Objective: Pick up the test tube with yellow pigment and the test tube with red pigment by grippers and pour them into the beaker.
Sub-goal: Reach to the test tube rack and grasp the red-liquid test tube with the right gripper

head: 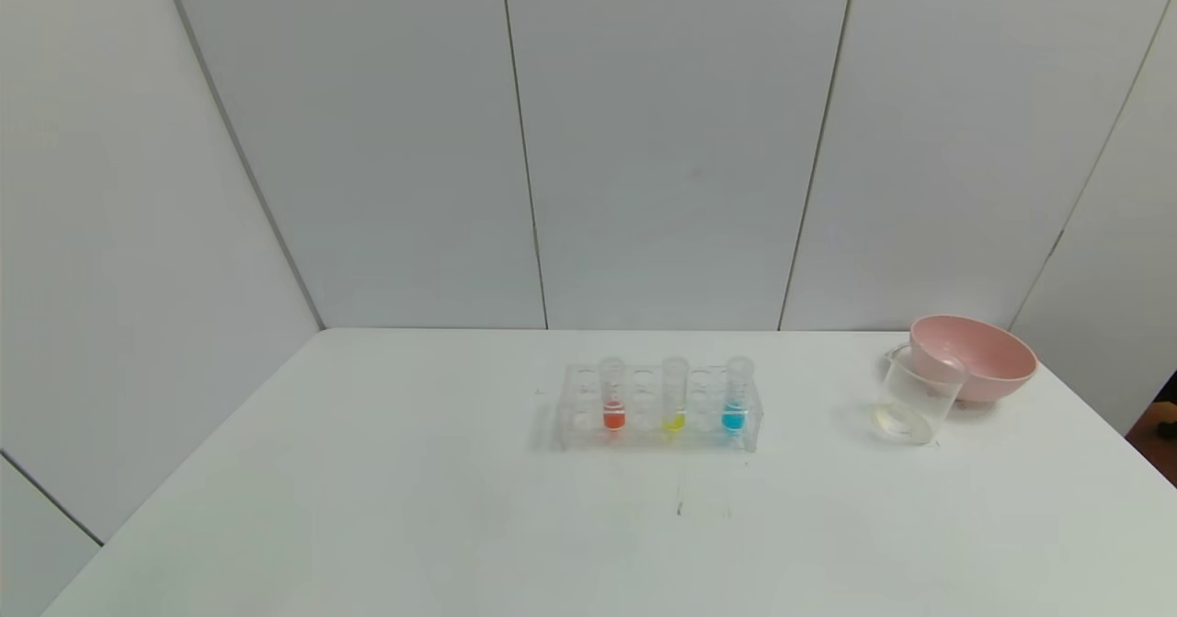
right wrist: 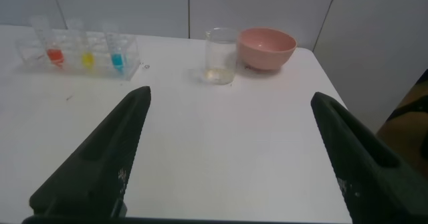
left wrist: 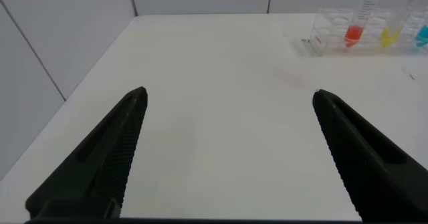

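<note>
Test tube with red pigment orange-red; test tube with yellow pigment yellow; third tube blue; bowl pink.

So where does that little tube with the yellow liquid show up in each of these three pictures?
Head view: the test tube with yellow pigment stands mid-table, in the rack's centre.
Left wrist view: it is at the far upper right.
Right wrist view: it is at the upper left.
Shared landmark: the clear rack, yellow between red and blue.

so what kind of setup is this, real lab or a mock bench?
Likely a mock chemistry bench, not a working lab: a bare white table boxed in by plain grey panels, a clear tube rack with red, yellow and blue samples, and a beaker beside a pink bowl.
</note>
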Tool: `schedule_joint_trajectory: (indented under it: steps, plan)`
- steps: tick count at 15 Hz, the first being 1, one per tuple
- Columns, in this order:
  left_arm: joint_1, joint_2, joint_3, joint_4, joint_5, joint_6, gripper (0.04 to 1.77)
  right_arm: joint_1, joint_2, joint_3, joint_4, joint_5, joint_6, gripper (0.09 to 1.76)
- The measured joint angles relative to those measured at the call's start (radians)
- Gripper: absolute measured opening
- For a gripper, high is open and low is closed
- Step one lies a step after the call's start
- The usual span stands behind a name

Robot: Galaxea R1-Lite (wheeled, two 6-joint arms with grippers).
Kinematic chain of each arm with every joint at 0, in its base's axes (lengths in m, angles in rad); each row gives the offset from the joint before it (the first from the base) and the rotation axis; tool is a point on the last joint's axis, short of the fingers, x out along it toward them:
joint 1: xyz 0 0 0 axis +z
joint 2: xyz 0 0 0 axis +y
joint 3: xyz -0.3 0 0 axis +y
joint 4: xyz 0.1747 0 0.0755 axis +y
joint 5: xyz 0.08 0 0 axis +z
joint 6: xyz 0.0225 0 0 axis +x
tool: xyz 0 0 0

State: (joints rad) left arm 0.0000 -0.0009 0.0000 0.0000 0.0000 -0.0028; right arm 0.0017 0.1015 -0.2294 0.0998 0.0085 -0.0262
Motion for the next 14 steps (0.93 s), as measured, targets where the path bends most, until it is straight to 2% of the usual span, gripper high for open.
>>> schedule_joint_trajectory:
  steps: [3,6,9,11,14]
  plan:
    - [0.000,0.000,0.000,0.000,0.000,0.000,1.76,0.007,0.221,-0.176,-0.031,0.001,0.009,1.71]
    - [0.000,0.000,0.000,0.000,0.000,0.000,1.76,0.003,0.519,-0.356,-0.146,-0.008,0.037,1.71]
    - [0.000,0.000,0.000,0.000,0.000,0.000,1.76,0.036,0.849,-0.562,-0.258,-0.093,0.072,1.71]
    - [0.000,0.000,0.000,0.000,0.000,0.000,1.76,0.146,1.028,-0.672,-0.313,-0.230,0.115,1.71]
    - [0.000,0.000,0.000,0.000,0.000,0.000,1.76,0.404,1.246,-0.763,-0.423,-0.482,0.186,1.71]
